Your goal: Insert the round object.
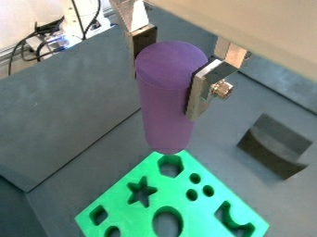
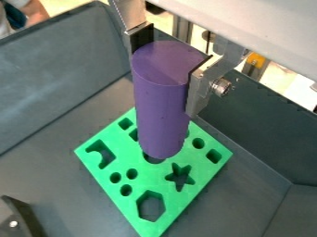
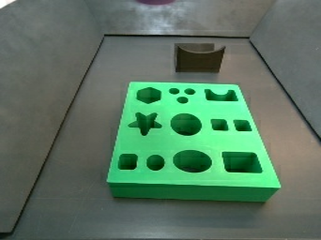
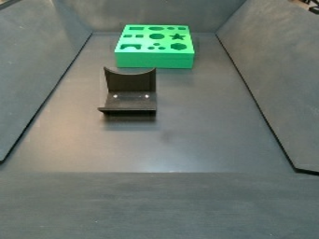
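Observation:
My gripper [image 1: 171, 69] is shut on a purple cylinder [image 1: 164, 97] and holds it upright above the green block [image 1: 170, 197], which has several shaped holes. In both wrist views the cylinder's lower end hangs over the block; it also shows in a wrist view [image 2: 161, 102] above the block's [image 2: 213, 159] round middle hole. A silver finger [image 1: 205, 88] presses each side of the cylinder near its top. In a side view only a purple sliver [image 3: 157, 3] shows at the upper edge, well above the block [image 3: 189, 187]. The gripper is out of frame in both side views.
The dark fixture [image 3: 198, 56] stands on the floor just beyond the block; it also shows in a side view [image 4: 129, 91] and a wrist view [image 1: 275, 143]. Sloping grey walls enclose the dark floor. The block [image 4: 156, 59] sits near one wall.

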